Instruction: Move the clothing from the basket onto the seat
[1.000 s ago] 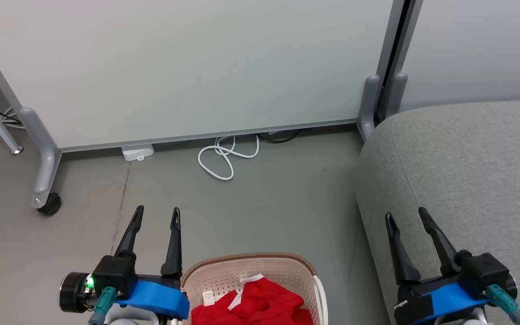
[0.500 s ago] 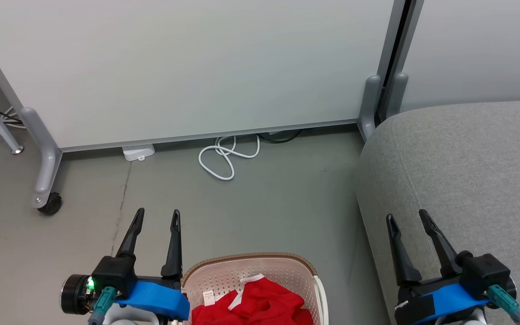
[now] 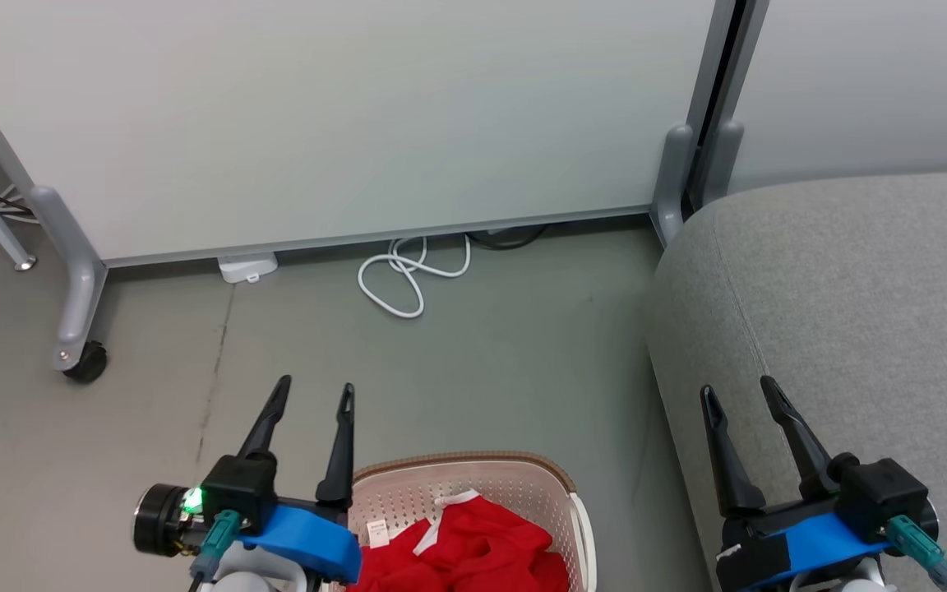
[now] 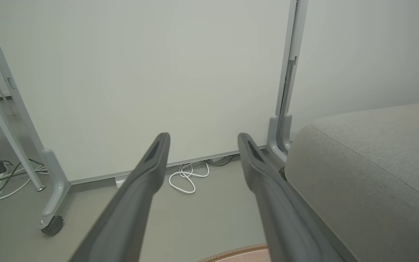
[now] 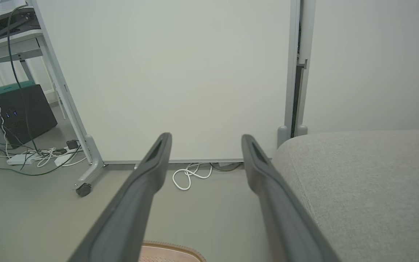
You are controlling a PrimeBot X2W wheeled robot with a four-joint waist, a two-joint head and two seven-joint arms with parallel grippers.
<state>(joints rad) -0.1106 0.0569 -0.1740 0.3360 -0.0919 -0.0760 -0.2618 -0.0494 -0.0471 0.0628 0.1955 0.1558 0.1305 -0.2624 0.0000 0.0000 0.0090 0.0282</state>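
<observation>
grey floor (image 3: 482,370) runs underneath. nearest, at the head view's bottom edge, the basket (image 3: 473,459) holds the clothing (image 3: 482,547), a red heap with white trim, perhaps two pieces. the left tool (image 3: 315,385) hangs just beside the basket's left rim, fingers spread wide, empty. the right tool (image 3: 736,385), equally spread and empty, hangs over the seat (image 3: 852,288). farther off, a white cable (image 3: 404,279) coils under the wall panel (image 3: 358,123), well right of its castor (image 3: 83,362).

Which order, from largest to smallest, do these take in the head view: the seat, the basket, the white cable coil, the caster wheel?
1. seat
2. basket, though the bottom edge of the view cuts it off
3. white cable coil
4. caster wheel
</observation>
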